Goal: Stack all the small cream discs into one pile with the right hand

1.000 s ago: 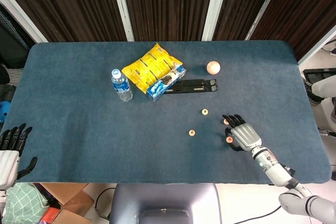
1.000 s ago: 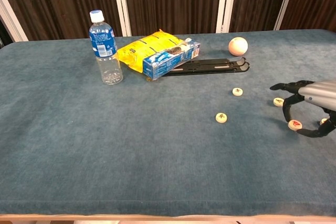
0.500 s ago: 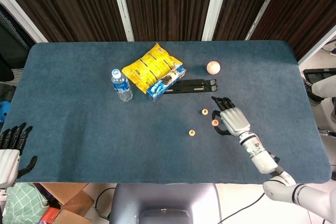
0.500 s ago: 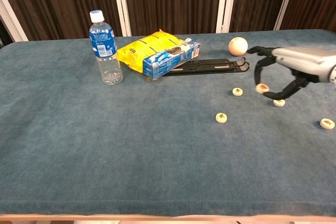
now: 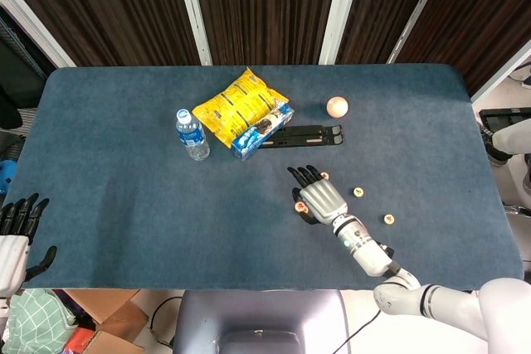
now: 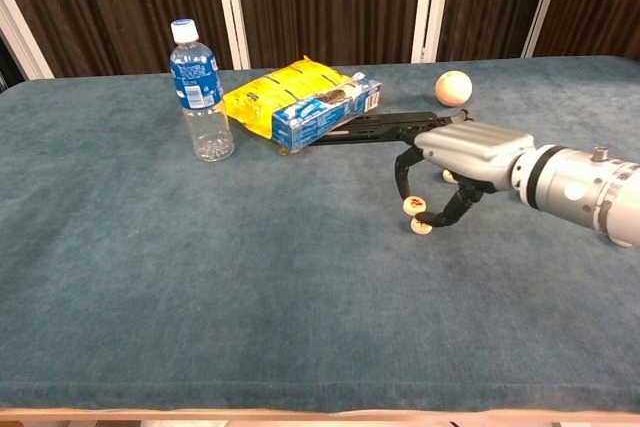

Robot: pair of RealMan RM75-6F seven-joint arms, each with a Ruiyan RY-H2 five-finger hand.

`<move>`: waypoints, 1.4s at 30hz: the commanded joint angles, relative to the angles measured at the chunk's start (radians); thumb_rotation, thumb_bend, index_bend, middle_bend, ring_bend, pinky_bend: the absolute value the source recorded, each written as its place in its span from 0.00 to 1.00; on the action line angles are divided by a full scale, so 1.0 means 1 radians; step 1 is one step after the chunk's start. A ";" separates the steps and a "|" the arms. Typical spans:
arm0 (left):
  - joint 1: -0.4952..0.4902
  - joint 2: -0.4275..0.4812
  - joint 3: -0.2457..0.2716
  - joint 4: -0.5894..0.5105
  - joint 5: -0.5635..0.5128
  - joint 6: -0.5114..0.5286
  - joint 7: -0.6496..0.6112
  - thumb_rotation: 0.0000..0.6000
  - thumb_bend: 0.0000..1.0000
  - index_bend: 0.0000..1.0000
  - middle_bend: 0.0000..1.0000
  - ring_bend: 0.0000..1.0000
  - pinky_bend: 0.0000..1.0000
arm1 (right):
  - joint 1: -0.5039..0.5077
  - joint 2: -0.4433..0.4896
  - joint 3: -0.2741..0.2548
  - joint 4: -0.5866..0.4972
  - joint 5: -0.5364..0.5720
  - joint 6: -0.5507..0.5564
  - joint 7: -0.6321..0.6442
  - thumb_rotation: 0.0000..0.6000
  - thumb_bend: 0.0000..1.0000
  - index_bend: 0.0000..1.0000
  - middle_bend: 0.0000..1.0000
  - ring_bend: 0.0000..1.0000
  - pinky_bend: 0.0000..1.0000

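Visible overhead, disc point(image 6: 414, 206) in right robot hand point(image 6: 440, 172).

Five small cream discs show in all: one held in the right hand point(image 6: 440, 182) point(image 6: 414, 206), one on the worktop just below it point(image 6: 421, 226), one near the fingertips point(image 5: 324, 176), and two more off to the side point(image 5: 358, 192) point(image 5: 388, 220), so five. One water bottle point(image 5: 192, 133), one yellow snack bag point(image 5: 235, 106), one blue box point(image 5: 262, 128), one black stand point(image 5: 307, 135), one ball point(image 5: 336, 106).

Bright, even light from above — shadows on the blue counter point(image 5: 124, 196) are small and soft. Both pictures look sharp — no glare, edges bend slightly.
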 commanded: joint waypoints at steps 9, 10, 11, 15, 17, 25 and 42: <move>0.008 0.007 0.002 -0.005 0.008 0.015 -0.004 1.00 0.35 0.00 0.00 0.00 0.09 | 0.012 -0.002 -0.017 0.009 0.090 -0.026 -0.102 1.00 0.48 0.67 0.01 0.00 0.00; 0.008 0.007 0.002 -0.006 0.008 0.015 -0.003 1.00 0.35 0.00 0.00 0.00 0.09 | 0.012 -0.001 -0.018 0.010 0.092 -0.025 -0.103 1.00 0.48 0.67 0.01 0.00 0.00; 0.008 0.007 0.002 -0.005 0.008 0.015 -0.003 1.00 0.35 0.00 0.00 0.00 0.09 | 0.013 -0.001 -0.018 0.011 0.094 -0.026 -0.103 1.00 0.48 0.67 0.01 0.00 0.00; 0.006 0.006 0.001 -0.005 0.004 0.010 -0.003 1.00 0.35 0.00 0.00 0.00 0.09 | 0.017 -0.002 -0.019 0.013 0.100 -0.028 -0.095 1.00 0.48 0.67 0.01 0.00 0.00; 0.006 0.006 0.001 -0.005 0.003 0.009 -0.002 1.00 0.35 0.00 0.00 0.00 0.09 | 0.018 -0.003 -0.021 0.013 0.099 -0.027 -0.089 1.00 0.48 0.67 0.01 0.00 0.00; 0.007 0.009 0.000 -0.006 0.004 0.010 -0.005 1.00 0.35 0.00 0.00 0.00 0.09 | 0.022 -0.003 -0.032 0.006 0.099 -0.026 -0.087 1.00 0.48 0.59 0.02 0.00 0.00; 0.011 0.014 0.000 -0.008 0.008 0.019 -0.013 1.00 0.35 0.00 0.00 0.00 0.09 | -0.020 0.123 -0.049 -0.079 0.072 0.063 -0.082 1.00 0.36 0.35 0.00 0.00 0.00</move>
